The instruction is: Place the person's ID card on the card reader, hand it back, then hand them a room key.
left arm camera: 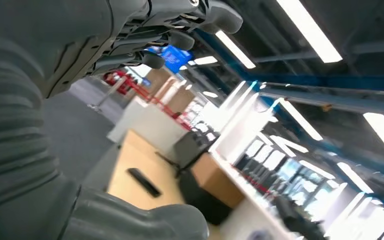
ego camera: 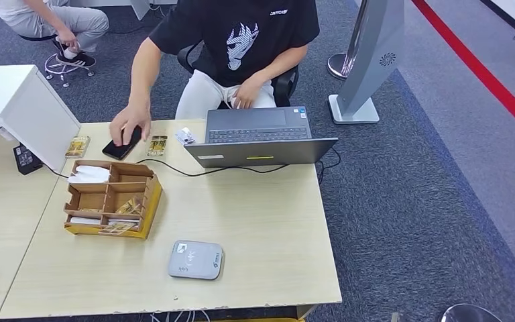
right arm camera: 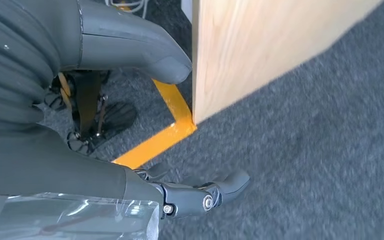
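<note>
Card reader lies at lower centre of the desk. Small card sits upper centre, beside the laptop. Person's hand covers a phone. Left hand and right hand: fingers apart, holding nothing.

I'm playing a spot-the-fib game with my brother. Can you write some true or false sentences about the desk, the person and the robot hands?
1. The card reader has a card lying on it. False: its top is bare.
2. The person's hand rests on a black phone. True.
3. The laptop is shut. False: it is open, its keyboard facing the person.
4. The wooden organiser sits on the table, on the robot's left of the card reader. True.
5. The right robot hand holds a room key. False: it hangs above the grey carpet, holding nothing.
6. The left robot hand is empty. True.
</note>
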You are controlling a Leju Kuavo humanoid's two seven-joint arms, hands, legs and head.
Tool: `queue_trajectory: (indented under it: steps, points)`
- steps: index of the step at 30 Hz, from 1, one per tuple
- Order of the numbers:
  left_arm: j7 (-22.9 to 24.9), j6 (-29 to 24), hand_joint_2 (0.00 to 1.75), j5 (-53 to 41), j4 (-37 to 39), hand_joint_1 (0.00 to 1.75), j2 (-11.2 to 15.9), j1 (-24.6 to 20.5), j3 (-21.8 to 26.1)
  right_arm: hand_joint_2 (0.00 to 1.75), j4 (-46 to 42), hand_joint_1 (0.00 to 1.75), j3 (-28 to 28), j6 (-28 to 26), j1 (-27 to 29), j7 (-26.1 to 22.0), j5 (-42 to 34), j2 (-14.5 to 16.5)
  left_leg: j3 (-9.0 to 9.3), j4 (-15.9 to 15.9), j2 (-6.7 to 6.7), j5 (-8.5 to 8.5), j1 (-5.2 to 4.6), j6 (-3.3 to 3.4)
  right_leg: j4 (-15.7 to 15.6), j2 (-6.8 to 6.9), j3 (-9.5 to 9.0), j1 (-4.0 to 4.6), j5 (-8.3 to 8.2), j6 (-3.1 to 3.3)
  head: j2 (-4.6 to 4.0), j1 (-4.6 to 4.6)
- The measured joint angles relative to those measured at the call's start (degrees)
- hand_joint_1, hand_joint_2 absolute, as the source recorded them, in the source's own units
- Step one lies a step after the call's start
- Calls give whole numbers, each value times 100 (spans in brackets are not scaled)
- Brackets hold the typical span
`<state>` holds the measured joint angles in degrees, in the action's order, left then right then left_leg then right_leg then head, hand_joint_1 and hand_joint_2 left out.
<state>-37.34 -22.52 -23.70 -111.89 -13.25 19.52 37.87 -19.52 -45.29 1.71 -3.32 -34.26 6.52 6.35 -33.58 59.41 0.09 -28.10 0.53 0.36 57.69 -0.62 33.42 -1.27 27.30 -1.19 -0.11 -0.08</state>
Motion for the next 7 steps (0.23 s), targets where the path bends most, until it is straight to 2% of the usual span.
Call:
queue_trajectory:
  steps: [2, 3, 6, 7]
  points:
    - [261, 272, 175, 90, 357, 130, -203, -68, 354, 175, -2, 2, -137, 152, 16, 64, -3, -25, 4, 0, -1, 0, -2, 0, 0, 1, -5, -1, 0, 0, 0, 0]
    - [487, 582, 175, 225, 638, 173, -282, -157, 547, 175, -2, 4, -214, 306, 24, 124, -14, -37, 7, -1, -3, 1, -4, 1, 0, 4, -9, -3, 0, 0, 0, 0]
    - [1069, 1870, 175, 836, 2038, 175, -380, -674, 1342, 175, 18, 9, -461, 987, 39, 374, -109, -86, 11, -2, -12, 3, -4, 3, 0, 17, -18, -3, 0, 1, 0, -6]
    - [1148, 2085, 175, 939, 2326, 175, -382, -782, 1502, 175, 23, 9, -504, 1110, 40, 421, -132, -95, 12, -2, -13, 4, -3, 3, 1, 17, -19, -2, 0, 1, 0, -7]
